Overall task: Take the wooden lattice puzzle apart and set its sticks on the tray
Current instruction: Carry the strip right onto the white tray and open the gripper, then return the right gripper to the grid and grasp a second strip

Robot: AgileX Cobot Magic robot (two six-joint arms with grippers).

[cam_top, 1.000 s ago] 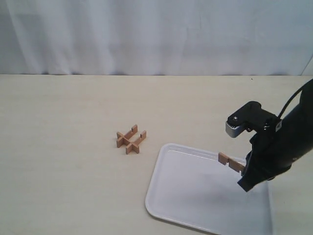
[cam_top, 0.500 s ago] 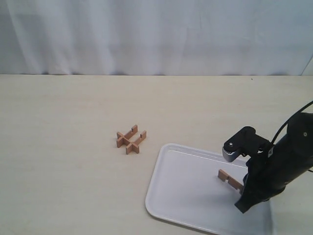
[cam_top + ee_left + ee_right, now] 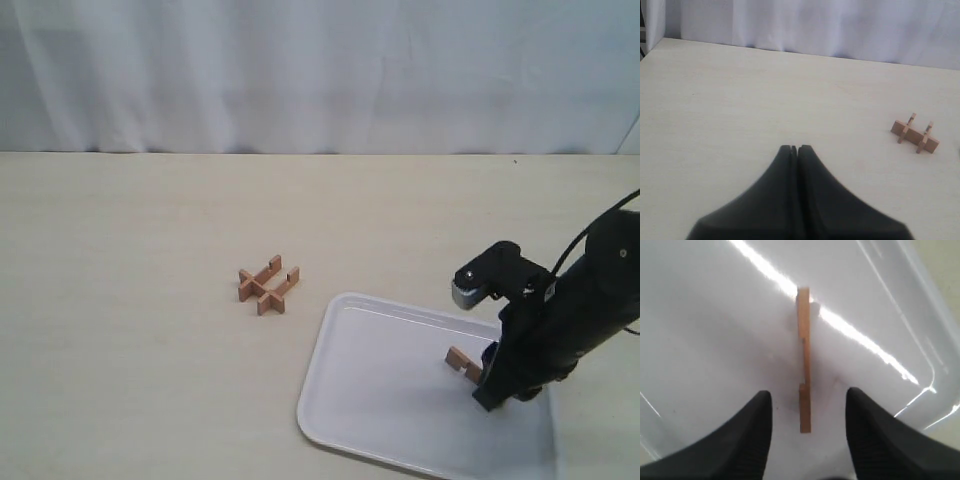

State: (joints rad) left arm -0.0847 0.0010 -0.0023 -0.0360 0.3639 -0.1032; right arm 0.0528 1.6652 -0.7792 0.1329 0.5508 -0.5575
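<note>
The wooden lattice puzzle (image 3: 268,284) stands on the table left of the tray, with three sticks still interlocked; the left wrist view shows it off to one side (image 3: 915,134). One stick (image 3: 463,364) rests on its edge on the white tray (image 3: 375,390). My right gripper (image 3: 807,392) is open and straddles that stick (image 3: 804,360) without touching it; in the exterior view the gripper (image 3: 487,390) is low over the tray's right part. My left gripper (image 3: 794,148) is shut and empty above bare table.
The tray's raised rim (image 3: 920,315) runs close beside the right gripper. A pale curtain (image 3: 320,75) hangs behind the table's far edge. The left arm does not show in the exterior view.
The right gripper lowered the stick from above the tray's rim onto the tray floor, then opened and let it go. The lattice and left gripper stayed still.
</note>
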